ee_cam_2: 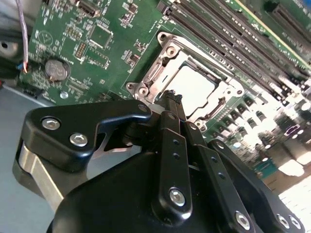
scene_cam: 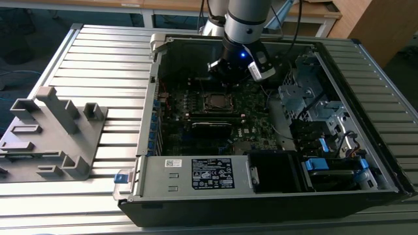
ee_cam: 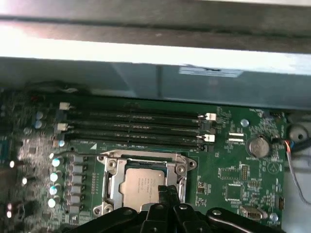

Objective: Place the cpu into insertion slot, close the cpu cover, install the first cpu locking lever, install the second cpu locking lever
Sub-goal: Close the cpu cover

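Hand closed, seemingly touching cpu cover.

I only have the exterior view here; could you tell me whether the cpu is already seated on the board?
Observer: Yes. In the first wrist view the cpu lies flat in its place, silver top facing up.
Operator: Thank you. Is the cpu cover down over it?
Observer: It appears so. The cpu cover lies flat around the chip, which shows through its window.
Operator: And where exactly is the gripper?
Observer: In the second wrist view the gripper has its fingers together, and the tips sit at the cover's edge. I cannot tell whether they touch it.
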Action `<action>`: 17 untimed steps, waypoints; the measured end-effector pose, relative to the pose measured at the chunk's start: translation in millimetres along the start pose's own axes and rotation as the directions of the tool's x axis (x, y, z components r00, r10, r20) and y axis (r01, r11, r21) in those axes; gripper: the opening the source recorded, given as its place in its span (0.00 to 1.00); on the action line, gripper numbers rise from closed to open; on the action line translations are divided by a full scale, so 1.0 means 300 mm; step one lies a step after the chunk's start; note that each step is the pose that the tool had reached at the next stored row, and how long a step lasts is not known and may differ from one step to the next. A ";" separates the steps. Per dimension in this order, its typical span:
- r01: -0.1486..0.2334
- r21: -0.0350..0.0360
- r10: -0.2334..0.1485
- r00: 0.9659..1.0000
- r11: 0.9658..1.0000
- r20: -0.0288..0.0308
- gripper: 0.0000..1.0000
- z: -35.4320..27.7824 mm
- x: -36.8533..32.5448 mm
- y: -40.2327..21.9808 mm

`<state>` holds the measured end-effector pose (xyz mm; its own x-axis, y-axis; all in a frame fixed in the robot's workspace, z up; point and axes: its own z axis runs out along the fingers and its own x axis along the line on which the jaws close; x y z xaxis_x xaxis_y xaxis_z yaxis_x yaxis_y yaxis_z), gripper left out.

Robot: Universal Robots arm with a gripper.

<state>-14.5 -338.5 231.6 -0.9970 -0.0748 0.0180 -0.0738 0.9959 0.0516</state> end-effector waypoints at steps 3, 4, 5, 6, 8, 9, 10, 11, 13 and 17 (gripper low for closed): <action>0.007 0.000 -0.007 1.000 1.000 0.000 0.11 0.000 0.000 0.000; 0.008 0.000 -0.008 1.000 1.000 0.000 0.11 0.000 0.000 0.000; 0.008 0.000 -0.008 1.000 1.000 0.000 0.11 0.000 0.000 0.000; 0.008 0.000 -0.008 1.000 1.000 0.000 0.11 0.000 0.000 0.000; 0.008 0.000 -0.008 1.000 1.000 0.000 0.11 0.000 0.002 0.000; 0.007 0.000 -0.007 1.000 1.000 0.000 0.11 0.000 0.003 0.000; 0.008 0.000 -0.008 1.000 1.000 0.000 0.11 0.000 0.004 0.000; 0.008 0.000 -0.008 1.000 1.000 0.000 0.11 0.001 0.005 0.000; 0.008 0.000 -0.008 1.000 1.000 0.000 0.11 0.000 0.005 0.000; 0.007 0.000 -0.007 1.000 1.000 0.000 0.11 0.001 0.008 0.001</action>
<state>-17.0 -338.5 231.4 -0.9964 -0.0823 0.0179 -0.0813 0.9954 0.0517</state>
